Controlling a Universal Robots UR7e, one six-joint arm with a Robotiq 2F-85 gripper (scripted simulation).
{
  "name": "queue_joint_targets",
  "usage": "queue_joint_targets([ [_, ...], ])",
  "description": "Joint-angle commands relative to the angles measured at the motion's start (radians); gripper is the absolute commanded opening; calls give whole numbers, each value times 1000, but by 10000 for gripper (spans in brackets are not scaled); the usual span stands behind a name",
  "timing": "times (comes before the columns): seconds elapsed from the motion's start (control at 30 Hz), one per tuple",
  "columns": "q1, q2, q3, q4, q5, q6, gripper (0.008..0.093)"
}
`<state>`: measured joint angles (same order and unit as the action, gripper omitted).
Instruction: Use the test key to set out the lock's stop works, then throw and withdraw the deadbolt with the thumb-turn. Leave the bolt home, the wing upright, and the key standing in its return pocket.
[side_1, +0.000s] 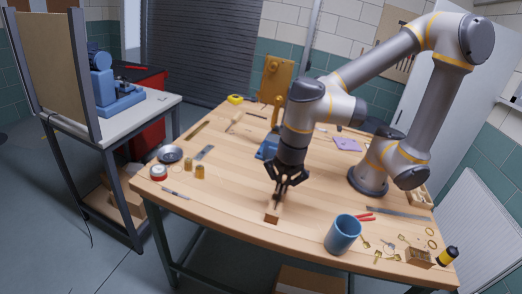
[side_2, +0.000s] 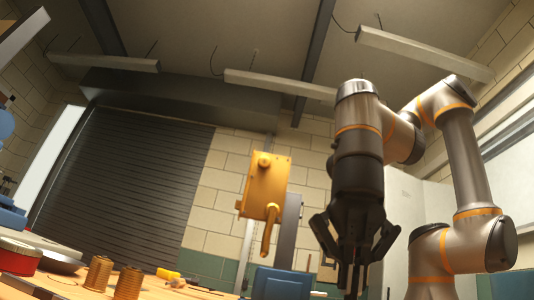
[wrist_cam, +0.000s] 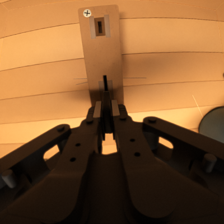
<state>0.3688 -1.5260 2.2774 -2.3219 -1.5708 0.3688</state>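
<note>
The test key (wrist_cam: 105, 92) stands upright in the near slot of a small wooden block (wrist_cam: 101, 53) (side_1: 273, 210) near the bench's front edge. A second, empty slot (wrist_cam: 99, 27) lies at the block's far end beside a cross-head screw. The lock, an orange case (side_1: 274, 80) (side_2: 265, 187) on a stand at the back of the bench, has its lever-like wing (side_2: 270, 222) hanging down. My gripper (wrist_cam: 105, 112) (side_1: 280, 192) (side_2: 354, 280) points straight down over the block and is closed on the test key's bow.
A blue cup (side_1: 342, 234) stands to the right near the front edge, with loose keys and rings beyond it. A blue vise (side_1: 266, 147) sits behind the block. Two brass cylinders (side_1: 193, 168), a red tape roll (side_1: 158, 172) and a metal dish (side_1: 169, 153) lie left.
</note>
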Motion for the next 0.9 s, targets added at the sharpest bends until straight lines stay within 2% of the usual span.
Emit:
queue_joint_targets([
  [0.0, 0, -2, -2, 2, 0, 0, 80],
  [0.87, 0, -75, -53, 127, 0, 0, 80],
])
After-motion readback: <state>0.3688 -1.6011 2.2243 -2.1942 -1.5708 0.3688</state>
